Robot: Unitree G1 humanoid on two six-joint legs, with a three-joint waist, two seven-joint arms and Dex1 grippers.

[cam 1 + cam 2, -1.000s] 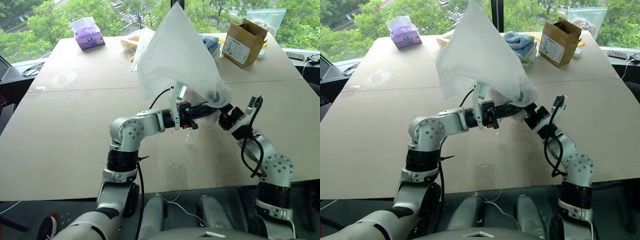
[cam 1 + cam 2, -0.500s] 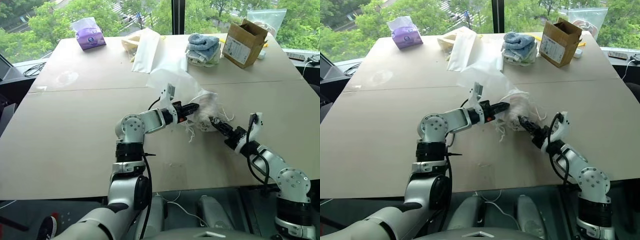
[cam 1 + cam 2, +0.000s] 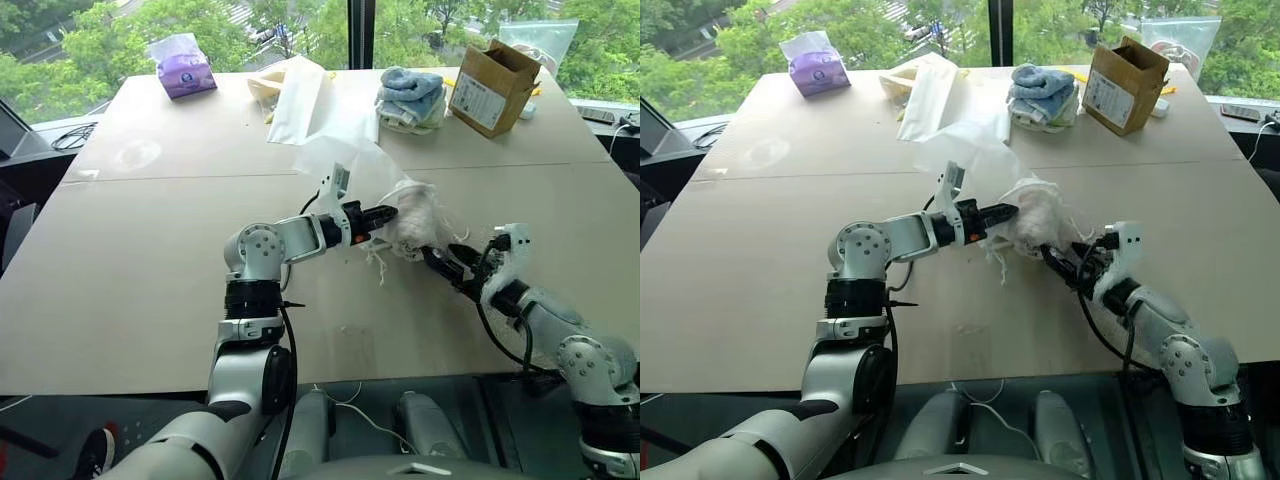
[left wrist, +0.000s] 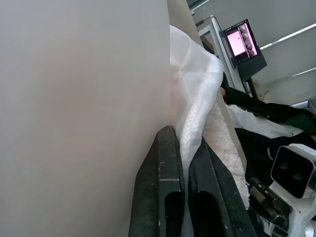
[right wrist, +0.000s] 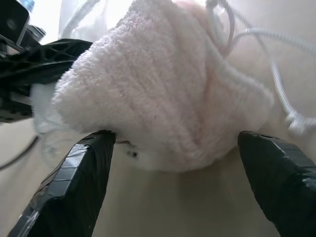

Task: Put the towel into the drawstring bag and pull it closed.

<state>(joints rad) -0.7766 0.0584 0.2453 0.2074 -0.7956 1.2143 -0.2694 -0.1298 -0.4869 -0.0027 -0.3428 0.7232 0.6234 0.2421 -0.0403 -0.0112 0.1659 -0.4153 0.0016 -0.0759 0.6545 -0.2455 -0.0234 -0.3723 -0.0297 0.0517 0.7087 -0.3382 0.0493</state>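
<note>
The cream fluffy towel (image 3: 415, 215) lies bunched on the table at the mouth of the thin translucent drawstring bag (image 3: 340, 160). The bag's fabric trails back from it over the tabletop. How far the towel sits inside, I cannot tell. My left gripper (image 3: 385, 213) is shut on the bag's gathered edge (image 4: 197, 98), right against the towel (image 4: 224, 143). White cords (image 5: 276, 74) loop loose beside the towel (image 5: 163, 98). My right gripper (image 3: 437, 262) is open and low on the table, its two fingers (image 5: 74, 187) spread on either side of the towel's near end.
On the far side of the table (image 3: 150, 250) are a purple tissue pack (image 3: 181, 68), flat white sheets (image 3: 310, 100), stacked blue and pale towels (image 3: 410, 95), a cardboard box (image 3: 490, 85) and a clear plastic bag (image 3: 540, 35).
The bag, held up and billowing a second ago, has come down onto the table with the towel. My right gripper has sunk and rolled, and now lies low by the towel.
</note>
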